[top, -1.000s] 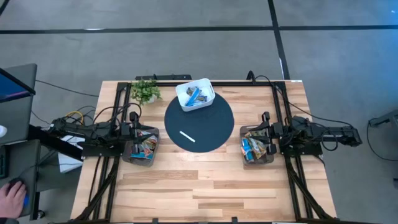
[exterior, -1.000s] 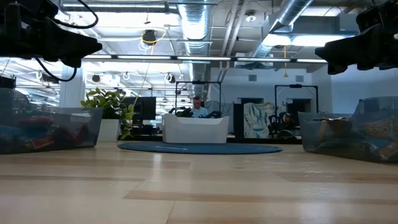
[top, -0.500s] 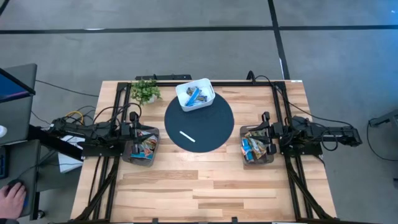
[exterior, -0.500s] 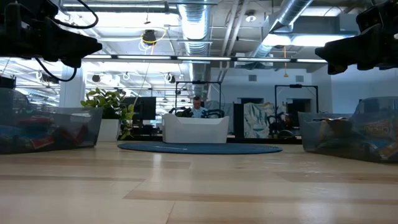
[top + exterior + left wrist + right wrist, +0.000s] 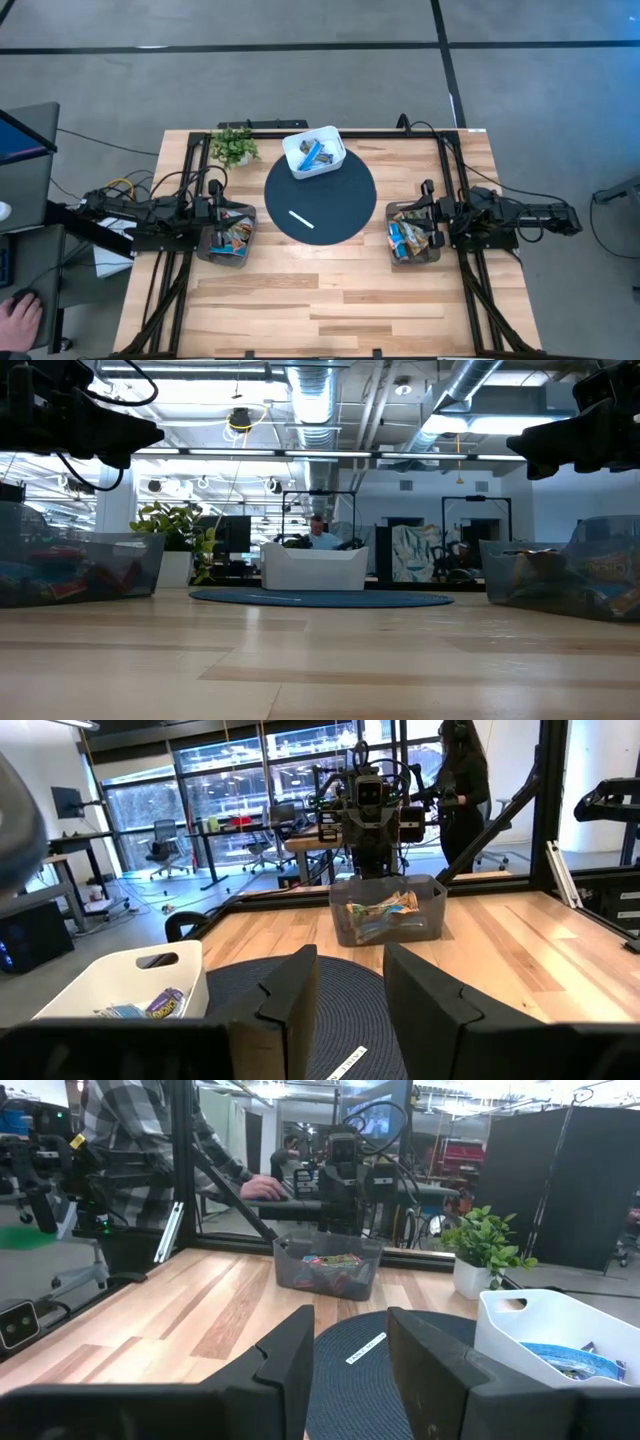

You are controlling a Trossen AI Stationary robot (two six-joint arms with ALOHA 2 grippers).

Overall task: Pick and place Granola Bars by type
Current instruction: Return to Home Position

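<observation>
Wooden table | round dark mat at centre | left bin, right bin, white box, each holding Granola Bars | left hand, right hand over their bins, both spread apart, holding nothing | white stick on mat

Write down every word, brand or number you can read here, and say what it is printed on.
None can be read in any view.
Granola Bars wrappers in left bin, right bin and white box: print too small to read.
The white strip on the mat: marks blurred.
</observation>
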